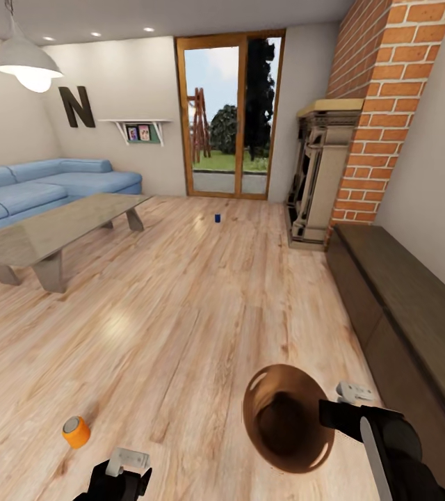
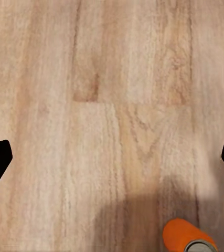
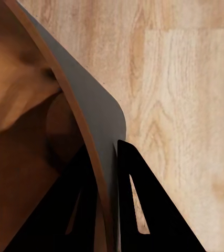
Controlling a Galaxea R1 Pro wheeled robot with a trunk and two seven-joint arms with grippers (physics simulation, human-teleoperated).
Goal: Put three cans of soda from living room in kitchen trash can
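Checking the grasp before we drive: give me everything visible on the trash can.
The trash can is a small round grey bin with smooth tapered walls and a copper-brown inside. It is held off the wood floor, tipped so its mouth faces the head camera. The right gripper pinches its rim, one finger inside, one outside. No can visible inside.

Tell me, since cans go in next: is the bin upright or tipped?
Tipped: the trash can, held by the right gripper, faces its mouth toward the head camera.
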